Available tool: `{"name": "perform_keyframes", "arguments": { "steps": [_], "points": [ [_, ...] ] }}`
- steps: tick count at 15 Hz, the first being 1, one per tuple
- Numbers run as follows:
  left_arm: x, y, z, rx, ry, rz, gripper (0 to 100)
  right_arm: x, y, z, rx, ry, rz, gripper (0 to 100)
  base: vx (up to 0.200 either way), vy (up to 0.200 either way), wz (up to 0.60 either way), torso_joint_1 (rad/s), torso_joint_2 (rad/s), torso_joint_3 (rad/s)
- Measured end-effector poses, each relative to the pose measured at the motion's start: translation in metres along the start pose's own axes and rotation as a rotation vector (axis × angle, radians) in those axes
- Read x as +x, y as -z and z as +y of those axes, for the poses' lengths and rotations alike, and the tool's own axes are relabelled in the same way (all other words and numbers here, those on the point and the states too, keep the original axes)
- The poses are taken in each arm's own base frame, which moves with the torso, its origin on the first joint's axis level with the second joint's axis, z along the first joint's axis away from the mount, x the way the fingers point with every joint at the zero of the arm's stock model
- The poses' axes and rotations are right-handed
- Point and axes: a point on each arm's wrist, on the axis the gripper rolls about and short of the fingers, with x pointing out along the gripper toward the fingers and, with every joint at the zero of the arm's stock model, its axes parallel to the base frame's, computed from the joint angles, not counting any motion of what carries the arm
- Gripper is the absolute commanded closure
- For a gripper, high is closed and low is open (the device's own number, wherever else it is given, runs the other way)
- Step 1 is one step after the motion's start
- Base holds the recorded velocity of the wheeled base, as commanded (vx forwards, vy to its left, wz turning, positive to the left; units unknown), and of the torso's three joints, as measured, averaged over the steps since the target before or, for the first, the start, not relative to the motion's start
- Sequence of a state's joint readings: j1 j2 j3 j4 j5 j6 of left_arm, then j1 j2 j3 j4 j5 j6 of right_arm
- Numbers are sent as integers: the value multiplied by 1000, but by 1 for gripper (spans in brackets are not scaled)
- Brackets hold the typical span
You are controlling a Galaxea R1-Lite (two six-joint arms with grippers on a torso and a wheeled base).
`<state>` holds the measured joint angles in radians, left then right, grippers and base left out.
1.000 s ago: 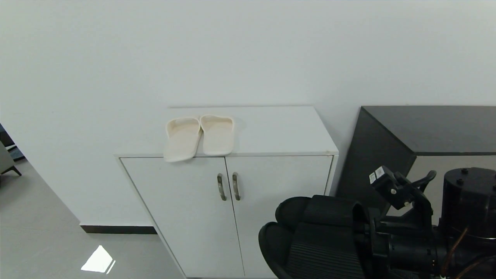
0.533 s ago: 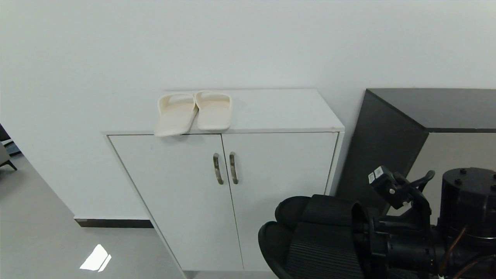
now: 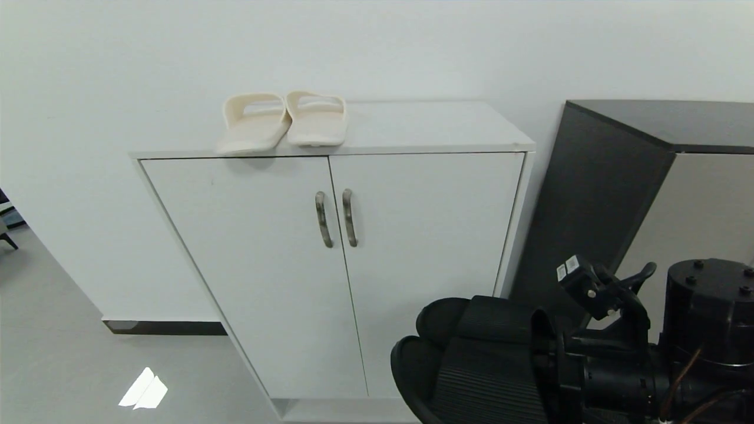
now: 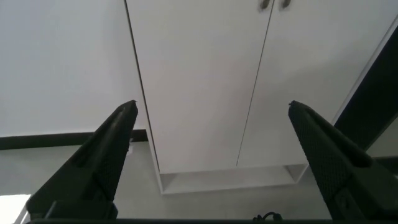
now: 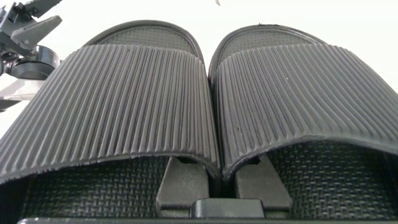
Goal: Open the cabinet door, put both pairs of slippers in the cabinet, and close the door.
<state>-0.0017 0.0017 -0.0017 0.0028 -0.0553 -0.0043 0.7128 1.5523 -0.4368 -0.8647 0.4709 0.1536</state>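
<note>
A white two-door cabinet [image 3: 424,247] stands against the wall, both doors closed, with two metal handles [image 3: 334,218] at the centre seam. On its top, near the left front edge, lies a cream pair of slippers [image 3: 283,121]. A black ribbed pair of slippers [image 3: 477,365] hangs low in front of the right door, and my right gripper [image 5: 222,186] is shut on the pair where the two straps [image 5: 211,112] meet. My left gripper [image 4: 212,107] is open and holds nothing, low down, facing the cabinet doors [image 4: 205,93].
A second cabinet with a dark top and side stands to the white cabinet's right. Grey floor [image 3: 70,353] lies open to the left of the white cabinet, with a chair leg [image 3: 5,235] at the far left edge.
The head camera has moved, so the cabinet and cream slippers sit higher in the picture and the doors show in full. The black slippers stay in my right gripper.
</note>
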Motion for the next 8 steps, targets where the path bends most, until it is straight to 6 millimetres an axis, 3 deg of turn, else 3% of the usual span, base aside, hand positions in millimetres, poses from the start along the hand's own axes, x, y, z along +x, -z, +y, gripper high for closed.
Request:
{"name": "perform_keyframes", "arguments": {
  "steps": [6, 8],
  "points": [
    [0, 0, 0, 5, 2, 1, 0, 2, 3, -1, -7, 2, 13, 100, 0, 0, 0, -138, 443, 308],
    [0, 0, 0, 6, 3, 2, 0, 2, 4, -2, -6, 3, 17, 100, 0, 0, 0, -46, 193, 139]
  ]
}}
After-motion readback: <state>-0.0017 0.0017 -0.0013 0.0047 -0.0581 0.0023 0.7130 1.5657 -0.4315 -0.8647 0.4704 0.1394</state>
